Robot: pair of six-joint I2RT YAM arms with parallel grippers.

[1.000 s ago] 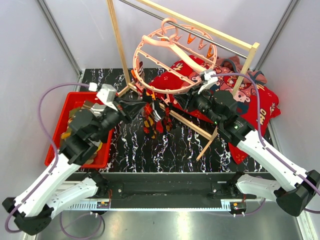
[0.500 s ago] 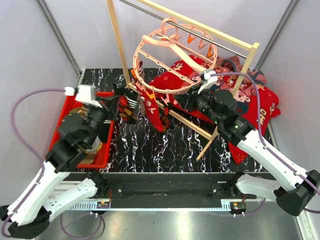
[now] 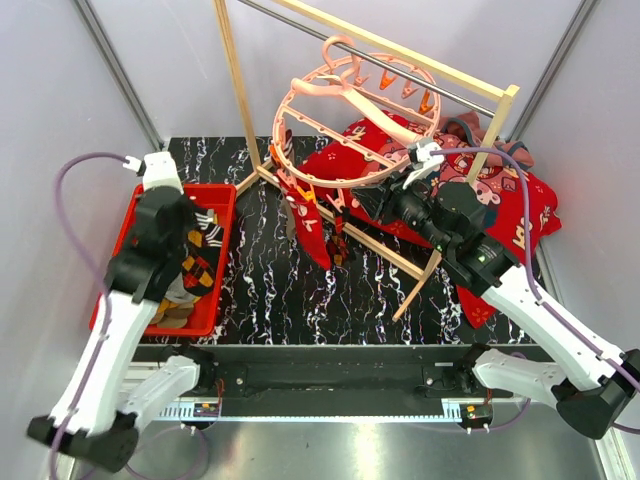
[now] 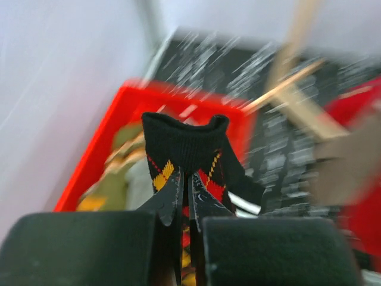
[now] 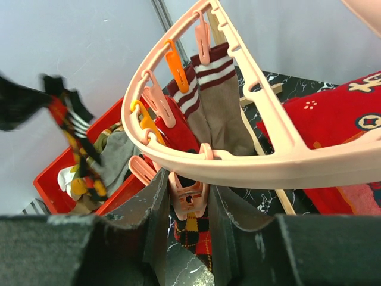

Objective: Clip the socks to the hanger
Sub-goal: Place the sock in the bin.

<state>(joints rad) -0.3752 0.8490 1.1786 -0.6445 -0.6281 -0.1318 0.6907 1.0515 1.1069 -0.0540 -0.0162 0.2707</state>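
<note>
After hovering by the hanger point(image 5: 268, 170) a second ago, swinging the left arm point(image 3: 160, 230) back over the red bin point(image 3: 135, 210), carrying the argyle sock point(image 4: 184, 143) along, cuff pinched tight in the left jaws. Keeping the right jaws clamped on a pink clip point(image 5: 186, 199) at the near rim, beside the red sock point(image 3: 312, 235) and striped sock point(image 5: 220, 107) already hanging. Probably leaving this sock unclipped for now and needing another pass toward that squeezed clip.

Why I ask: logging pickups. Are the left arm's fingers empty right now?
No, the left fingers are shut on a dark argyle sock, whose cuff sticks up between them in the left wrist view.
</note>
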